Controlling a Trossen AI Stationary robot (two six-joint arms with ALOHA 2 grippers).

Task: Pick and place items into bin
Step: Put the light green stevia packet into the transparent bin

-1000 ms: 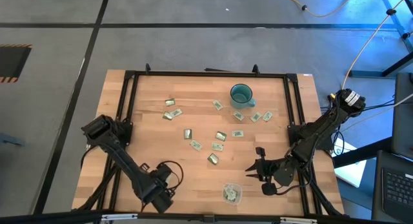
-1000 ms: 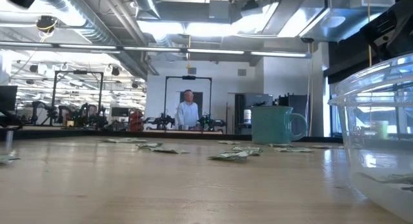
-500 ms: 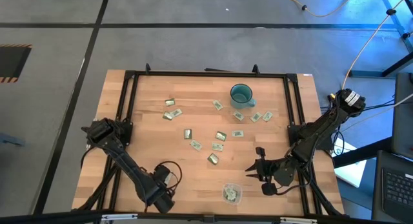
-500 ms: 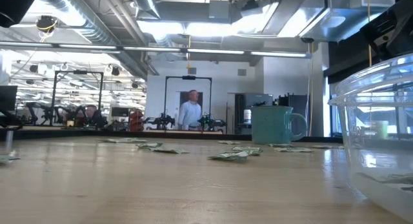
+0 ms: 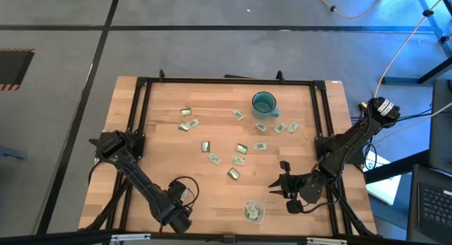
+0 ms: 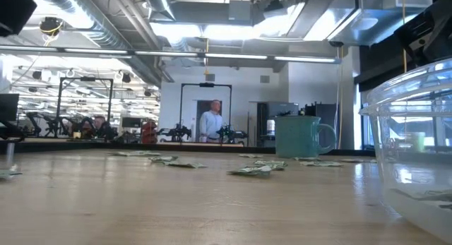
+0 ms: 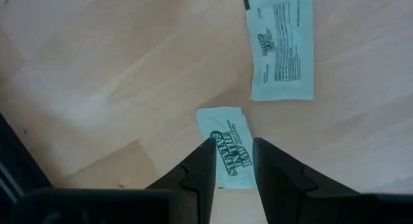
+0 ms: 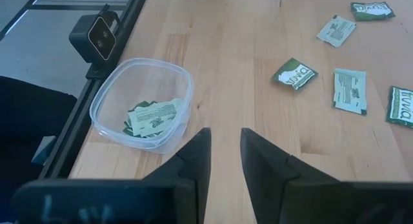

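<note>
Though slightly parted, left end effector (image 7: 232,161) astride packet (image 7: 227,146)

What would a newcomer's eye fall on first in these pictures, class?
Probably the pale green and white packets scattered across the middle of the wooden table, with a teal mug standing at their far side. Next, the clear bin at the near edge, a few packets already inside, flanked by the left gripper and the right gripper.

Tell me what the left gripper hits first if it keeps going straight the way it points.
Likely the green packet lying between the left gripper's open jaws, then the table under it; how far off it is cannot be judged.
</note>
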